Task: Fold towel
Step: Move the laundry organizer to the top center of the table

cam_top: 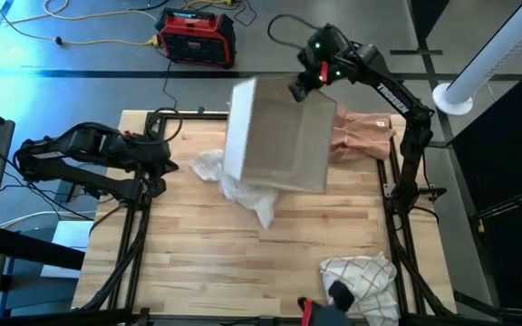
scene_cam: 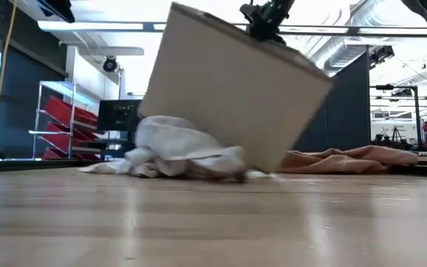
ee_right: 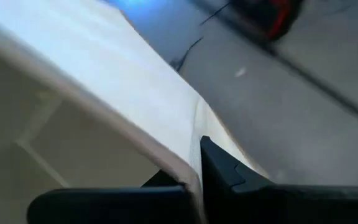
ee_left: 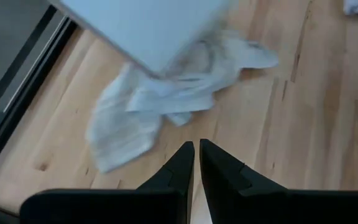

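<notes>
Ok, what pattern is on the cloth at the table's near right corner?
White with a dark grid of thin lines, the cloth. Best seen in the high view.

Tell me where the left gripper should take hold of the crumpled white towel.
Likely the loose flap of the white towel facing the left gripper, approached from above. The tilted box, held by the right gripper, covers the towel's other side, and this edge lies flat.

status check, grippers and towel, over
Right gripper shut on box rim, box tipped over white towel. Left gripper shut, idle at table's left edge.
</notes>
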{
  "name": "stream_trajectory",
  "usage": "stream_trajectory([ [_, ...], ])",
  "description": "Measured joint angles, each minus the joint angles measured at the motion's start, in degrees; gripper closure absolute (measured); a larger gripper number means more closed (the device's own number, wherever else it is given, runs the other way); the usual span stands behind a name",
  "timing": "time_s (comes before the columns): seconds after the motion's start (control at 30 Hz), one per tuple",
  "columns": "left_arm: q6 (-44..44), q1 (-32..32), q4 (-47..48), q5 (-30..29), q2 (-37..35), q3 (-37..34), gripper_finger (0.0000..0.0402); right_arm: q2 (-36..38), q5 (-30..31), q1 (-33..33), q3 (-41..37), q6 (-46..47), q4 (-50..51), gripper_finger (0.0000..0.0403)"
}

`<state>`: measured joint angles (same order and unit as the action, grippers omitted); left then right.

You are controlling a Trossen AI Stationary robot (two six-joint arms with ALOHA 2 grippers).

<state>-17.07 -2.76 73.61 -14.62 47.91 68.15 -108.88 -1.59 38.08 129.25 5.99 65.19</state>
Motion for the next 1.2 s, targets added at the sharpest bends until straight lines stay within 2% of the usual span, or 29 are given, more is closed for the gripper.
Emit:
stream_trajectory([
  [0.13,-1.2,0.0,-0.2,-1.0,-0.5,-3.6,0.0383,-0.4,8.9,0.6,-0.1,-1.7,-6.0,0.0403],
  [0.23,-2.3,0.0,-0.8,-1.0,-0.4,-6.2,0.0383,-1.2,10.6,0.7,-0.1,-1.8,-9.2,0.0403],
  [0.33,-3.0,0.0,-3.0,0.1,-0.4,-8.5,0.0383,-3.0,10.6,0.7,-0.1,5.6,-8.6,0.0403],
  [0.47,-4.6,-0.1,-5.0,1.1,-0.5,-10.0,0.0383,-5.2,5.9,0.6,-0.1,16.9,-6.7,0.0403],
  [0.57,-5.8,-0.7,-4.8,1.1,-0.4,-10.5,0.0383,-6.3,4.2,0.5,-0.1,20.9,-3.8,0.0403],
  [0.77,-7.8,-2.4,-5.0,-1.2,-0.5,-10.5,0.0383,-8.5,14.0,-2.8,-0.1,28.9,6.4,0.0403],
  [0.93,-8.3,-3.3,-5.0,-4.3,-0.5,-10.5,0.0383,-8.7,20.1,-6.6,-0.1,39.9,7.8,0.0403],
  [1.2,-5.7,-3.7,-4.9,-6.4,-0.5,-10.5,0.0384,-11.2,21.1,-10.9,-0.1,58.7,7.5,0.0403],
])
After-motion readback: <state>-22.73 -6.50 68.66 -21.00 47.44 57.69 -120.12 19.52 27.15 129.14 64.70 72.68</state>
